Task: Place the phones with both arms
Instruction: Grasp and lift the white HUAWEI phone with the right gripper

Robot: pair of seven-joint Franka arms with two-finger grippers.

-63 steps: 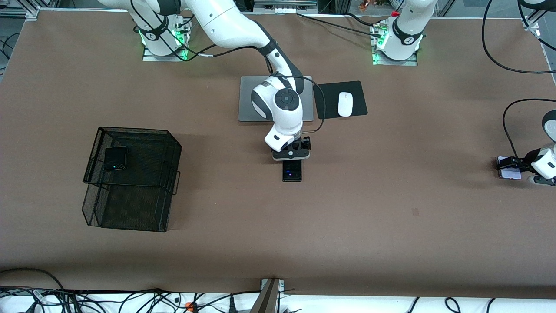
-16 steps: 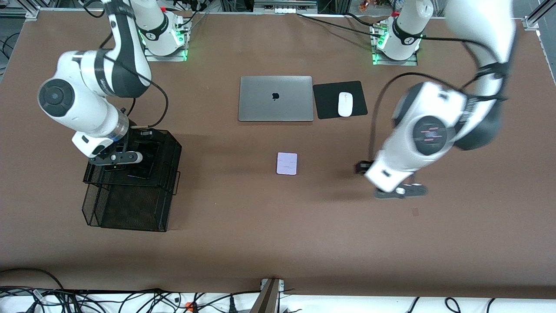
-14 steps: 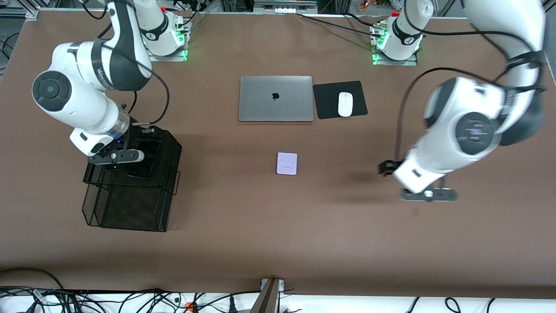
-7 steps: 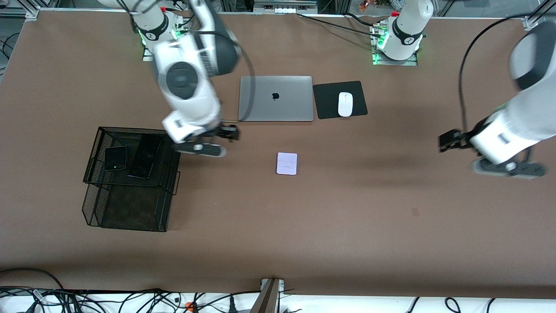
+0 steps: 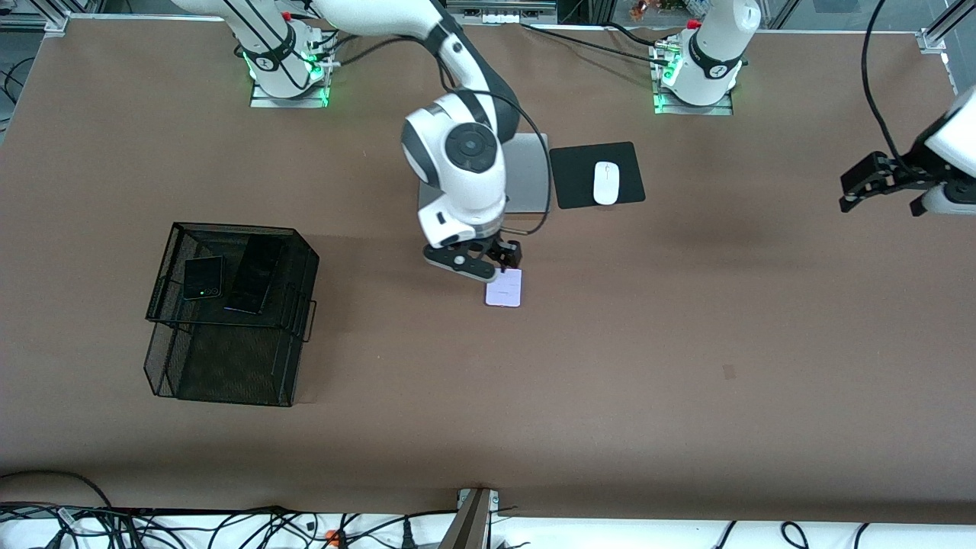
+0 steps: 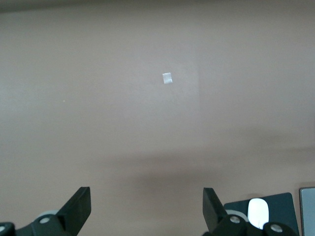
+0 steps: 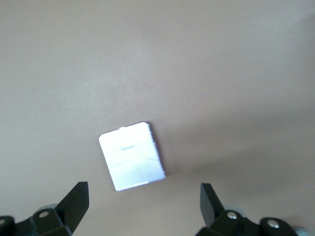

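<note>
The pale lilac-white phone [image 5: 504, 289] lies flat mid-table, nearer the front camera than the laptop. My right gripper [image 5: 497, 261] hangs open and empty just above the phone's laptop-side edge. In the right wrist view the phone [image 7: 132, 155] lies a little ahead of the open gripper [image 7: 142, 206], not between its fingers. The small squarish black phone [image 5: 202, 277] and the long slim black slab [image 5: 257, 274] lie side by side on top of the black wire basket [image 5: 229, 358]. My left gripper [image 5: 858, 185] is open and empty, raised at the left arm's end of the table; its wrist view [image 6: 146, 209] shows bare table.
The silver laptop [image 5: 530, 179] is partly hidden by the right arm. A white mouse [image 5: 606, 183] sits on a black pad [image 5: 579, 171] beside it, also in the left wrist view [image 6: 257, 211]. A small pale mark [image 6: 167, 78] is on the table.
My right gripper left the basket, where the long slab now lies, and swung over to the lilac phone. My left arm pulled away from the lilac phone toward its end of the table.
</note>
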